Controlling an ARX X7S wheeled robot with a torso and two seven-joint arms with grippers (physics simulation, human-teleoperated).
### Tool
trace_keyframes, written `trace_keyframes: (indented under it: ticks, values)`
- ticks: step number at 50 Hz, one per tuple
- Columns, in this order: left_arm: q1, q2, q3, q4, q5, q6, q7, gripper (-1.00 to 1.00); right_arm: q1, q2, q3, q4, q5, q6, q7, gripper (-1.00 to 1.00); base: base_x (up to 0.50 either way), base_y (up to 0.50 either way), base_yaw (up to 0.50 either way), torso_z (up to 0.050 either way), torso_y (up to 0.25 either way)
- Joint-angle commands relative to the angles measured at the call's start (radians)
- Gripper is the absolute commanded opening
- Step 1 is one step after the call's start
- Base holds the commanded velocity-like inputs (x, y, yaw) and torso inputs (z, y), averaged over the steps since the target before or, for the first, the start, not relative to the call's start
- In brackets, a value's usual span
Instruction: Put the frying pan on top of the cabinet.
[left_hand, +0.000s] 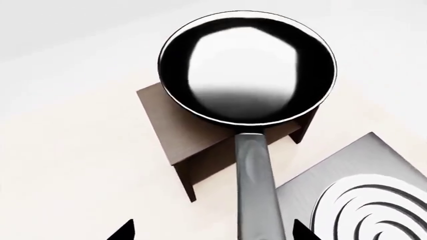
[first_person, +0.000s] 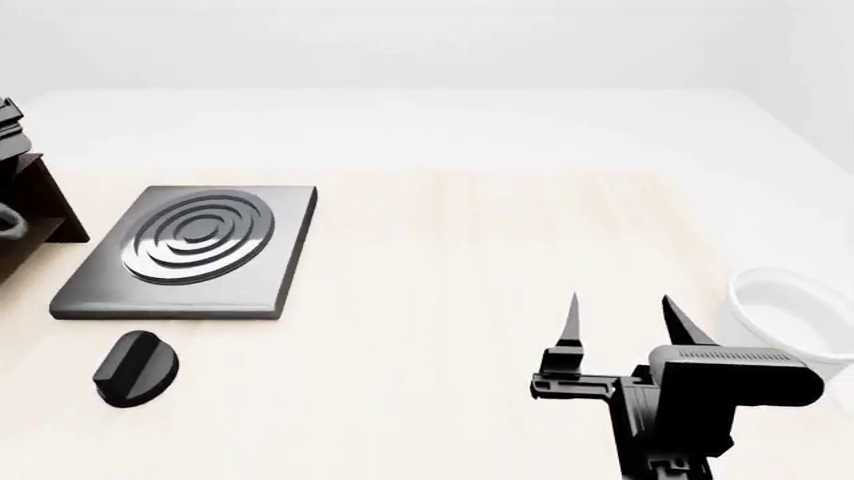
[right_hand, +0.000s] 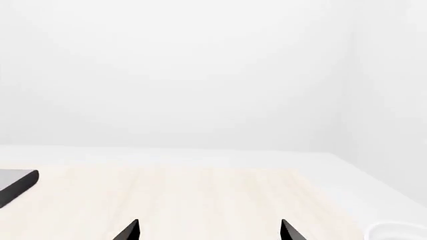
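In the left wrist view the black frying pan (left_hand: 247, 67) rests on the flat top of the dark brown cabinet (left_hand: 177, 135). Its bowl overhangs the top, and its long grey handle (left_hand: 257, 185) reaches back towards the camera. My left gripper (left_hand: 213, 232) is open. Its two black fingertips (left_hand: 125, 231) stand wide apart on either side of the handle and do not touch it. In the head view the pan is out of view and only a dark corner of the cabinet (first_person: 47, 210) shows at the far left edge. My right gripper (first_person: 621, 312) is open and empty above the table.
A square dark grey hob (first_person: 194, 248) with concentric rings lies on the table beside the cabinet, also in the left wrist view (left_hand: 367, 195). A black knob (first_person: 134, 368) lies in front of it. A white bowl (first_person: 801, 320) stands at the right edge, close to my right gripper.
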Motion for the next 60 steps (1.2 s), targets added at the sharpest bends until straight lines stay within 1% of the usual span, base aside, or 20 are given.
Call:
trace_keyframes:
  ticks: [1, 10, 12, 14, 18, 19, 21, 24, 27, 29, 33, 35, 37, 38, 39, 40, 42, 43, 50, 60]
  values:
    - [-0.009, 0.009, 0.032, 0.0, 0.007, 0.004, 0.028, 1.0, -0.001, 0.004, 0.0, -0.002, 0.005, -0.001, 0.003, 1.0, 0.0, 0.0, 0.0, 0.0, 0.25]
    - [-0.036, 0.044, 0.073, 0.0, 0.005, 0.055, 0.121, 1.0, 0.005, 0.007, -0.003, -0.009, 0.007, 0.005, 0.007, 1.0, 0.0, 0.0, 0.0, 0.0, 0.182]
    - [-0.07, 0.087, 0.117, 0.0, 0.011, 0.11, 0.259, 1.0, 0.006, 0.009, -0.001, -0.012, 0.007, 0.007, 0.009, 1.0, 0.0, 0.0, 0.0, 0.0, 0.0]
    - [-0.086, 0.11, 0.147, 0.0, 0.016, 0.121, 0.319, 1.0, 0.007, 0.009, -0.001, -0.013, 0.009, 0.009, 0.01, 1.0, 0.0, 0.0, 0.0, 0.0, 0.0]
    - [-0.126, 0.177, 0.218, 0.001, 0.007, 0.146, 0.626, 1.0, 0.011, 0.01, -0.004, -0.014, 0.006, 0.008, 0.012, 1.0, 0.0, 0.0, 0.0, 0.0, 0.0]
    - [-0.08, 0.2, 0.25, 0.121, 0.017, 0.079, 0.671, 1.0, 0.011, 0.01, -0.005, -0.014, 0.006, 0.01, 0.013, 1.0, 0.0, 0.0, 0.0, 0.0, 0.0]
    - [0.217, 0.219, 0.26, 0.421, -0.051, -0.221, 0.747, 1.0, 0.01, 0.011, -0.007, -0.017, 0.005, 0.008, 0.013, 1.0, 0.0, 0.0, 0.0, 0.0, 0.0]
    - [0.395, 0.236, 0.243, 0.871, -0.142, -0.617, 0.787, 1.0, 0.007, 0.013, -0.006, -0.019, 0.004, 0.004, 0.014, 1.0, 0.0, 0.0, 0.0, 0.0, 0.0]
    - [0.503, 0.117, 0.231, 1.321, -0.592, -0.617, 0.35, 1.0, 0.005, 0.014, -0.007, -0.017, 0.003, 0.001, 0.015, 1.0, 0.0, 0.0, 0.0, 0.0, 0.0]
    - [0.617, 0.085, 0.206, 1.597, -0.892, -0.616, 0.082, 1.0, 0.002, 0.016, -0.004, -0.021, 0.004, 0.0, 0.017, 1.0, 0.0, 0.0, 0.0, 0.0, 0.0]
    - [0.762, 0.089, 0.169, 1.715, -1.485, -0.598, -0.056, 1.0, 0.003, 0.017, -0.004, -0.021, 0.005, 0.001, 0.019, 1.0, 0.0, 0.0, 0.0, 0.0, 0.0]
    - [0.875, 0.104, 0.149, 1.78, -1.528, -0.566, -0.029, 1.0, 0.004, 0.018, -0.005, -0.021, 0.005, 0.001, 0.019, 1.0, 0.0, 0.0, 0.0, 0.0, 0.0]
    - [0.97, 0.091, 0.179, 1.879, -1.403, -0.505, 0.077, 1.0, 0.005, 0.018, -0.006, -0.02, 0.005, 0.002, 0.019, 1.0, 0.0, 0.0, 0.0, 0.0, 0.0]
    - [1.015, 0.095, 0.177, 1.89, -1.402, -0.489, 0.108, 1.0, 0.005, 0.019, -0.008, -0.019, 0.004, 0.001, 0.019, 1.0, 0.0, 0.0, 0.0, 0.0, 0.0]
    - [1.08, 0.075, 0.219, 1.959, -1.271, -0.411, 0.179, 1.0, 0.006, 0.019, -0.01, -0.018, 0.003, 0.003, 0.019, 1.0, 0.0, 0.0, 0.0, 0.0, 0.0]
    - [1.127, 0.076, 0.217, 1.971, -1.249, -0.37, 0.226, 1.0, 0.007, 0.019, -0.011, -0.018, 0.002, 0.004, 0.02, 1.0, 0.0, 0.0, 0.0, 0.0, 0.0]
    - [1.196, 0.06, 0.255, 2.019, -1.134, -0.288, 0.279, 1.0, 0.008, 0.021, -0.012, -0.021, 0.003, 0.006, 0.02, 1.0, 0.0, 0.0, 0.0, 0.0, 0.0]
    - [1.237, 0.071, 0.237, 2.025, -1.143, -0.26, 0.298, 1.0, 0.01, 0.021, -0.013, -0.021, 0.002, 0.008, 0.021, 1.0, 0.0, 0.0, 0.0, 0.0, 0.0]
    - [1.355, 0.055, 0.293, 2.062, -1.002, -0.142, 0.365, 1.0, 0.014, 0.025, -0.018, -0.027, -0.001, 0.013, 0.025, 1.0, 0.0, 0.0, 0.0, 0.0, 0.0]
    - [1.425, 0.05, 0.341, 2.043, -0.936, -0.09, 0.401, 1.0, 0.019, 0.029, -0.019, -0.028, 0.001, 0.019, 0.027, 1.0, 0.0, 0.0, 0.0, 0.0, 0.0]
